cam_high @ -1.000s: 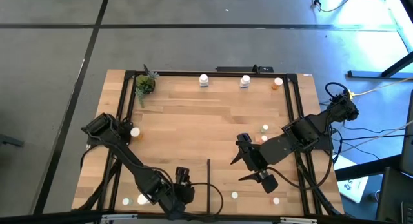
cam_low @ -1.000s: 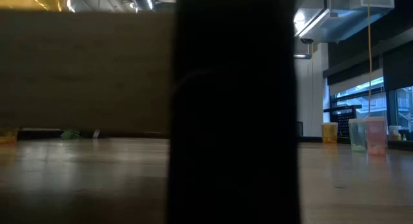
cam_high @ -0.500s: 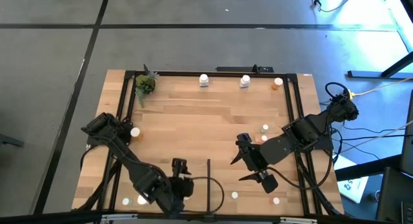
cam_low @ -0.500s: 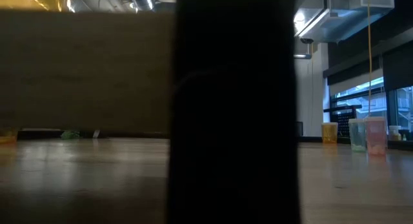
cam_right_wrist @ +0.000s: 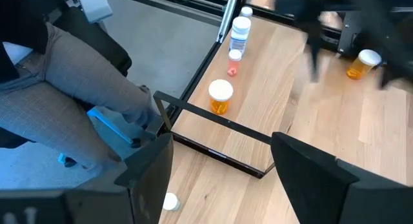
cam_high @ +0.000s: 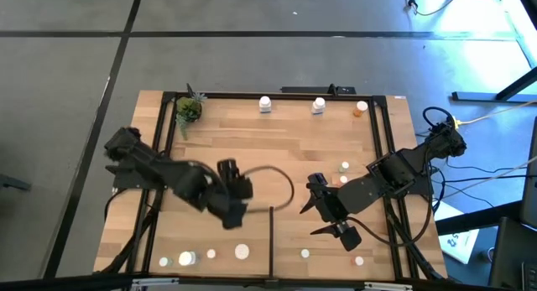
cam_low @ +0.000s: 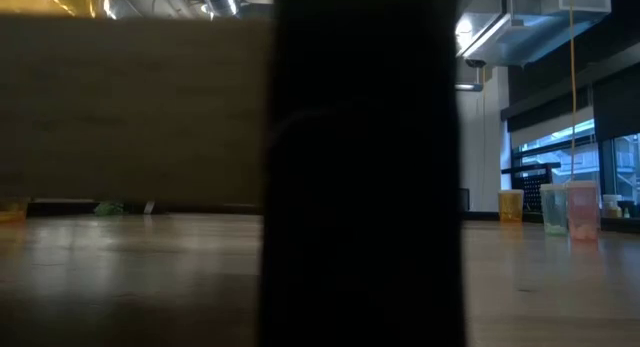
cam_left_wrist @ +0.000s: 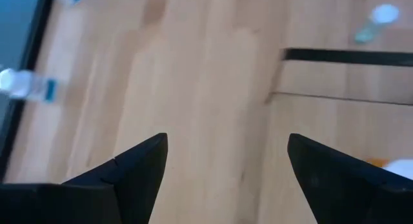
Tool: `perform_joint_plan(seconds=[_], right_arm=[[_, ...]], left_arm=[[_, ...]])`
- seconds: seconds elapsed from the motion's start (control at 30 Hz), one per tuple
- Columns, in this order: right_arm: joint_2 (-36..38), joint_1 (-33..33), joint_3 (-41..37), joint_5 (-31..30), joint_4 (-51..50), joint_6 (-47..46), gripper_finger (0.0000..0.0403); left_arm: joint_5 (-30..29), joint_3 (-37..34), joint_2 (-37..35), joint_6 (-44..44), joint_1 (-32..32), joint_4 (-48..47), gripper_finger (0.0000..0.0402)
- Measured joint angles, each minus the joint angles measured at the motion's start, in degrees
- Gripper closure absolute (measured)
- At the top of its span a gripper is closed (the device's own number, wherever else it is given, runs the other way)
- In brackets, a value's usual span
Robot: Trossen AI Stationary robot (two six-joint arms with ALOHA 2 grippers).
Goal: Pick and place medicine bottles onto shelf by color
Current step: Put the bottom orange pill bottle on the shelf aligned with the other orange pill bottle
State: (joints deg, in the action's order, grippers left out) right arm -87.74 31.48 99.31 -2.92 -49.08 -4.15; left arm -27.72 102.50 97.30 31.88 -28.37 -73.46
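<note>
The shelf (cam_high: 277, 144) is a light-wood surface framed by black bars, with a thin black divider strip (cam_high: 271, 241) near its near edge. Several medicine bottles stand along the near edge (cam_high: 242, 252), two white ones (cam_high: 265, 104) and an orange one (cam_high: 361, 108) stand at the far edge, and a pale green one (cam_high: 344, 166) stands at the right. My left gripper (cam_high: 235, 180) is above the shelf's middle left, open and empty (cam_left_wrist: 226, 166). My right gripper (cam_high: 312, 210) waits open and empty right of the divider (cam_right_wrist: 219, 166).
A small green potted plant (cam_high: 189, 109) stands at the far left corner. In the right wrist view a person's grey-trousered legs (cam_right_wrist: 77, 75) show beyond the near edge, by an orange bottle (cam_right_wrist: 221, 97). A dark upright (cam_low: 360, 167) blocks the middle of the low view.
My left gripper has gone up and away from the near edge toward the middle of the shelf, its arm swinging toward the far side. An orange bottle and a smaller red one now show left of the divider, where the gripper was.
</note>
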Motion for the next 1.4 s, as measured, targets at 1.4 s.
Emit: perform_joint_plan(seconds=[1.4], right_arm=[[0.0,0.0,0.0,0.0,0.0,0.0,0.0139]], left_arm=[[19.9,-20.3,-15.1,-23.6,33.3,6.8,0.0088]])
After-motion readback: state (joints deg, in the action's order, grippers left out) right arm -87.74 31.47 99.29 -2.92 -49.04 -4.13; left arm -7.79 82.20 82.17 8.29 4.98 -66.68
